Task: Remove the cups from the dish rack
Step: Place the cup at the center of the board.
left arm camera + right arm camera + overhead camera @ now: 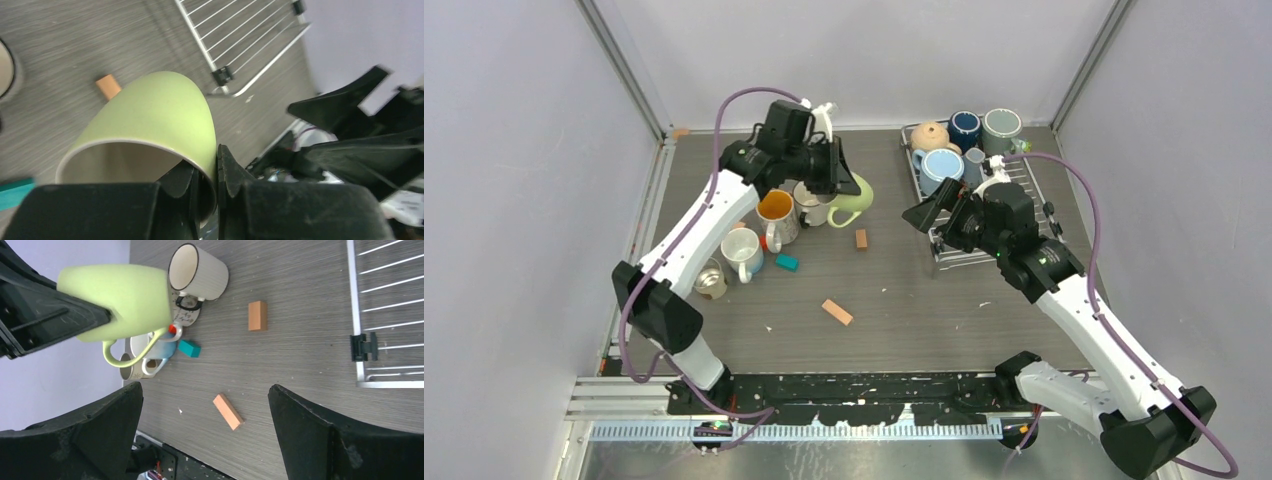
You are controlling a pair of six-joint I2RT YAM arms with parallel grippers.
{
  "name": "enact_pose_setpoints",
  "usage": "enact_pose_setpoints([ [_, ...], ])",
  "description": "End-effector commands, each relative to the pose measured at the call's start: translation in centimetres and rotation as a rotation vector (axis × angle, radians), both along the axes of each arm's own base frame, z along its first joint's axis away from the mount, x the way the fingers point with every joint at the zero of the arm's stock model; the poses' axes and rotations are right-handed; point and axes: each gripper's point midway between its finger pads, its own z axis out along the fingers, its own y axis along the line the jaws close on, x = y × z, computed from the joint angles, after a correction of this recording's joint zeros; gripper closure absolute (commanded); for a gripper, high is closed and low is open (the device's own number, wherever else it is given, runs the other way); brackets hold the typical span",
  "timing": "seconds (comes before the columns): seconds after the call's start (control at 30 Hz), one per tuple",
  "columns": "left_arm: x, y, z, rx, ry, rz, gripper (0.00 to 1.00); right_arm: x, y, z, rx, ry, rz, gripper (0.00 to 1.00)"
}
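Grey bench (904,300). Your left end effector (216,165) clamps the lime green mug (155,115) by its rim. Right end effector (204,390): jaws apart, empty.

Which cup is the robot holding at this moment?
The lime green cup: the left fingers pinch its rim and it hangs tilted. All other cups stand free on the table or in the dish rack.

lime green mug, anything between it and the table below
Nothing visible under the lime green mug, held by the left gripper. A cream mug sits close to its left and a brown block lies just nearer the bases.
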Motion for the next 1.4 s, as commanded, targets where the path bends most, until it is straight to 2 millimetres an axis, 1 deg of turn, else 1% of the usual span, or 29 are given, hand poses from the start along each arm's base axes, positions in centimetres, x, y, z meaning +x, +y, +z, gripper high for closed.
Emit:
enact_pose_setpoints([
  [0.0,0.1,1.3,-2.3,0.279,-0.105,-0.041,1.00,0.4,-1.2,2.5,-0.029,-0.084,-0.047,0.00],
  [0.07,0.5,1.0,-3.9,0.363,-0.104,-0.048,1.00,0.4,-1.4,2.6,-0.034,-0.087,-0.054,0.00],
  [0.13,0.7,0.7,-5.1,0.426,-0.109,-0.058,1.00,0.2,-1.6,2.8,-0.040,-0.094,-0.059,0.00],
  [0.2,1.2,0.8,-6.3,0.479,-0.104,-0.048,1.00,0.0,-1.8,3.0,-0.041,-0.099,-0.058,0.00],
  [0.23,1.4,0.9,-6.8,0.502,-0.106,-0.044,1.00,0.2,-2.3,3.1,-0.053,-0.107,-0.086,0.00],
  [0.37,2.1,0.9,-8.2,0.543,-0.099,-0.048,1.00,-0.1,-3.1,3.4,-0.073,-0.120,-0.110,0.00],
  [0.43,2.5,0.8,-8.8,0.562,-0.098,-0.056,1.00,-0.2,-3.4,3.6,-0.075,-0.129,-0.120,0.00],
  [0.6,3.4,0.6,-11.2,0.629,-0.082,-0.064,1.00,-0.4,-3.7,3.7,-0.072,-0.140,-0.135,0.00],
  [0.87,4.8,0.4,-13.2,0.707,-0.075,-0.064,1.00,-0.6,-4.4,4.2,-0.076,-0.160,-0.160,0.00],
  [1.13,5.0,-0.1,-15.4,0.740,-0.049,-0.086,1.00,-0.7,-4.7,4.2,-0.088,-0.159,-0.166,0.00],
  [1.37,5.2,-0.4,-16.4,0.753,-0.032,-0.106,1.00,-0.9,-4.7,4.4,-0.089,-0.161,-0.163,0.00],
])
